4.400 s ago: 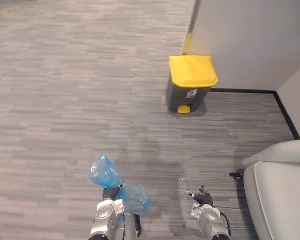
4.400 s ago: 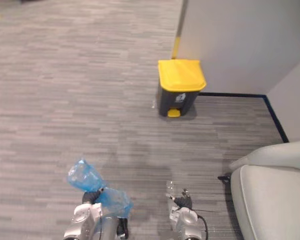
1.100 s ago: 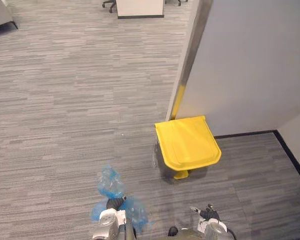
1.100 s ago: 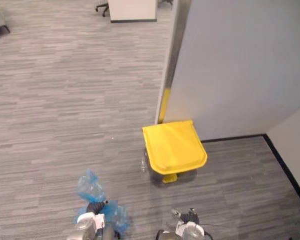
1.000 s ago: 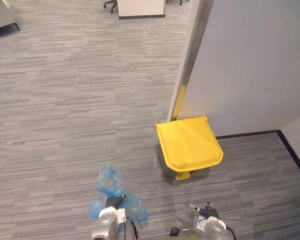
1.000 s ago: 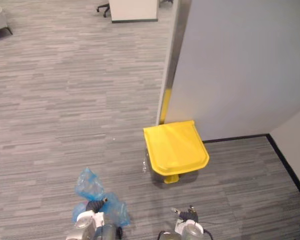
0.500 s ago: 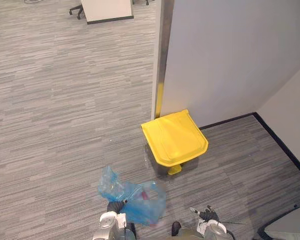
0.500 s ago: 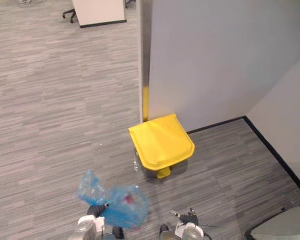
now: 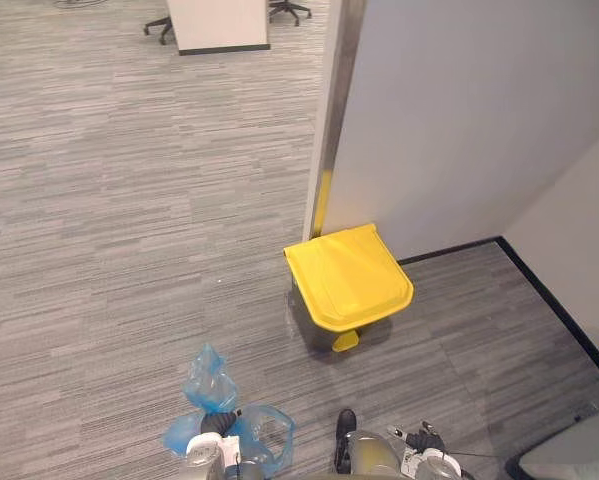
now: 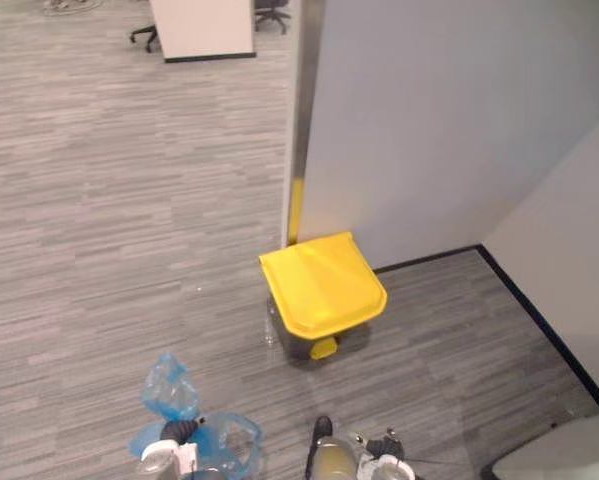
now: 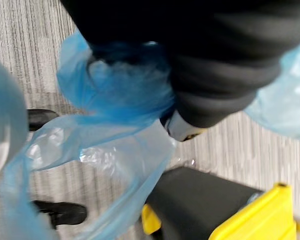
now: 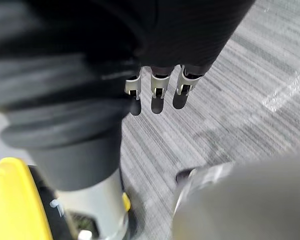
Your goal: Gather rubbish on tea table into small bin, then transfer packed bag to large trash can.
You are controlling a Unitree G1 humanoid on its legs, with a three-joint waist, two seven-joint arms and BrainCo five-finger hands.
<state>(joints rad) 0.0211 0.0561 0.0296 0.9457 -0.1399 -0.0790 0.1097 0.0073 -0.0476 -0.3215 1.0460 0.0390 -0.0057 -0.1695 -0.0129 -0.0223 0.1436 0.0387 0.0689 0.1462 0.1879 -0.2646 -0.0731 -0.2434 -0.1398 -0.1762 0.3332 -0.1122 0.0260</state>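
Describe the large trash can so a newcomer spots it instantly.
Find the pale partition wall where its corner meets the grey carpet. At that corner's foot stands the trash can: dark body, closed yellow lid, yellow pedal in front. Unlike the crumpled blue bag in the left hand, it is rigid and boxy.

The blue bag (image 9: 211, 385) is thin, translucent and crumpled. Its neck is bunched in the curled left hand (image 9: 217, 423) at 7 o'clock in the head views, with a loose tuft standing above the grip and the body sagging beside it. Between 1 and 2 o'clock from it, well apart, the large trash can (image 9: 348, 276) stands upright with its yellow lid closed (dark grey body beneath).
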